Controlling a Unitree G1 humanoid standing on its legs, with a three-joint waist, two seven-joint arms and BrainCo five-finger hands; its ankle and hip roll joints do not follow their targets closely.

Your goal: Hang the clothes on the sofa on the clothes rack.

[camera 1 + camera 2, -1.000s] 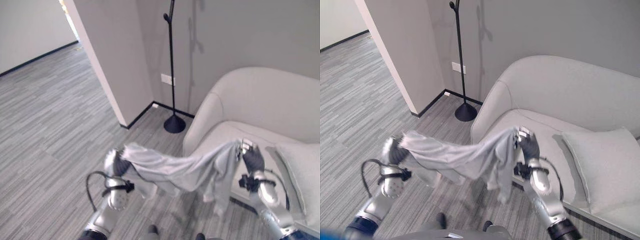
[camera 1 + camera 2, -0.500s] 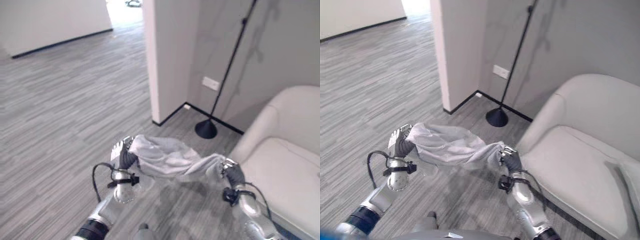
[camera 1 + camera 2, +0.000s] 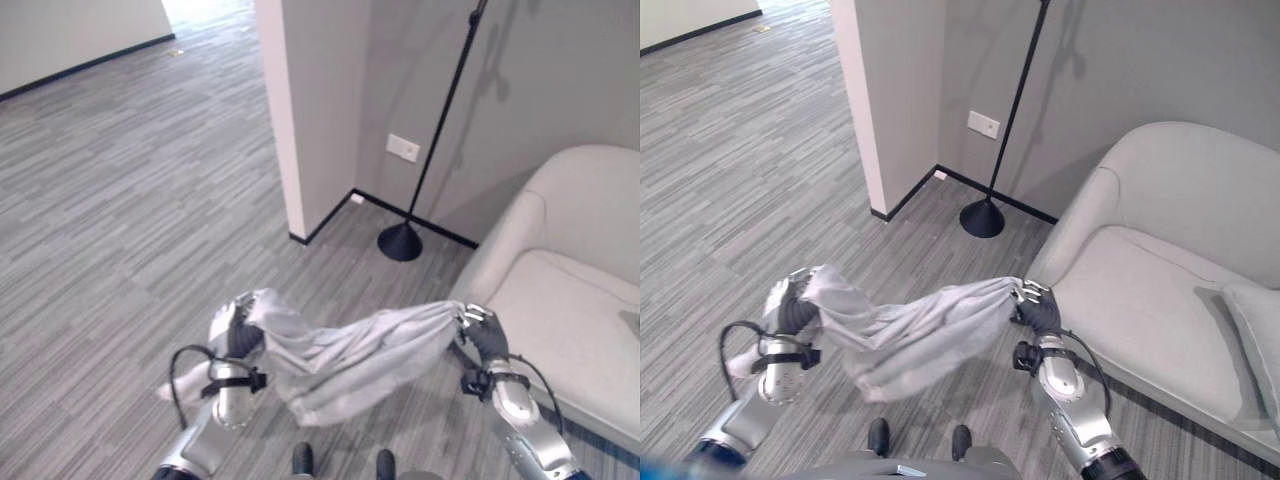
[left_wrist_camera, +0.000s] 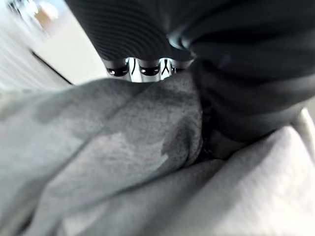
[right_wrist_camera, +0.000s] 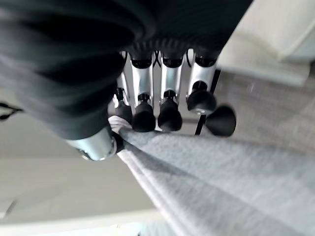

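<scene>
A light grey garment [image 3: 345, 357] hangs stretched between my two hands above the floor, sagging in the middle. My left hand [image 3: 233, 332] is shut on its left end, and the cloth [image 4: 123, 162] bunches against the fingers in the left wrist view. My right hand [image 3: 483, 338] is shut on the other end, its fingers [image 5: 162, 110] curled over the cloth [image 5: 226, 182]. The clothes rack [image 3: 425, 160], a thin black pole on a round black base [image 3: 400, 243], stands ahead by the wall. The pale sofa [image 3: 565, 300] is at the right.
A white wall corner [image 3: 300, 110] juts out left of the rack, with a socket [image 3: 403, 148] on the wall behind the pole. A pale cushion [image 3: 1255, 330] lies on the sofa at the far right. Grey striped carpet [image 3: 120, 190] stretches to the left.
The camera has shifted, so the rack and sofa sit differently in view. The garment, bunched between my hands half a second ago, now hangs longer and sags lower. Both hands still hold it.
</scene>
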